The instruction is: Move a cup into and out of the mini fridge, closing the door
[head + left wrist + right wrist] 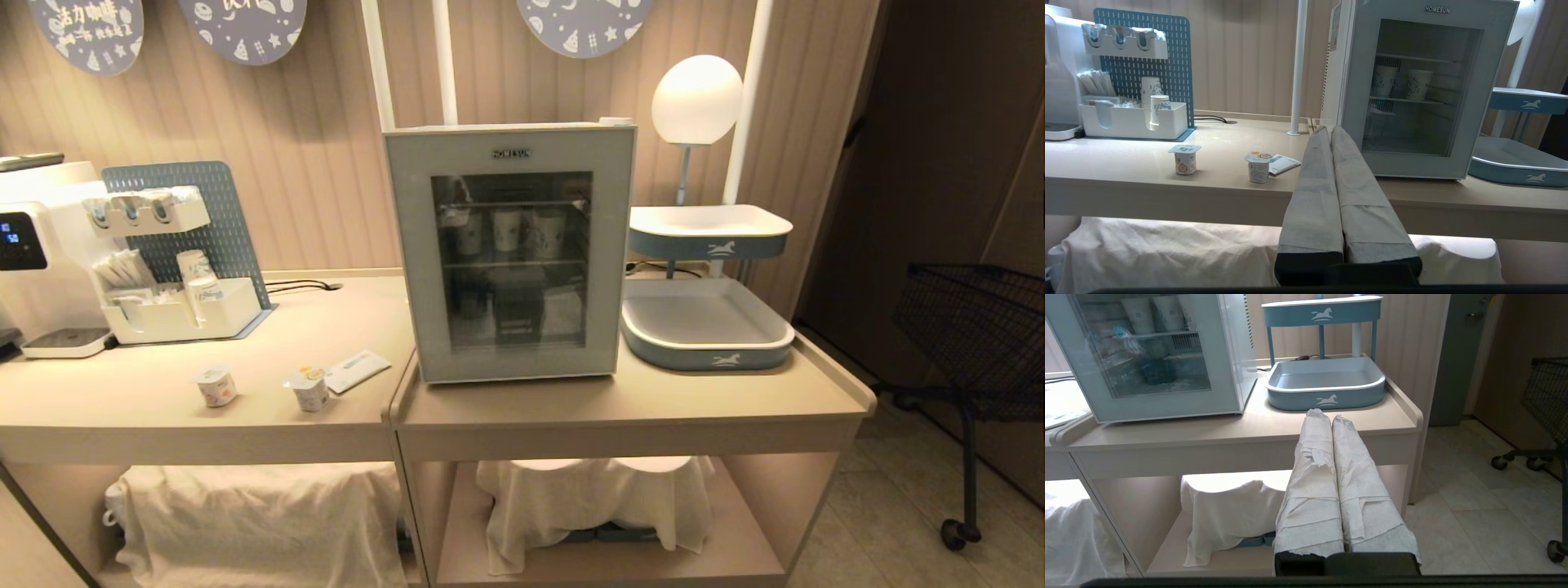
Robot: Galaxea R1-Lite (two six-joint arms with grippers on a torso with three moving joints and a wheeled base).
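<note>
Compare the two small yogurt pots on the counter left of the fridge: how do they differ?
The left pot stands alone, while the right pot sits next to a flat packet. The left pot's lid looks plain white; the right pot's lid shows orange print. Both stand upright and sealed on the counter, outside the closed fridge.

Shut door [513, 253] across the mini fridge [600, 124] (cups [506, 229] behind glass), bare countertop [620, 408] before it.
</note>
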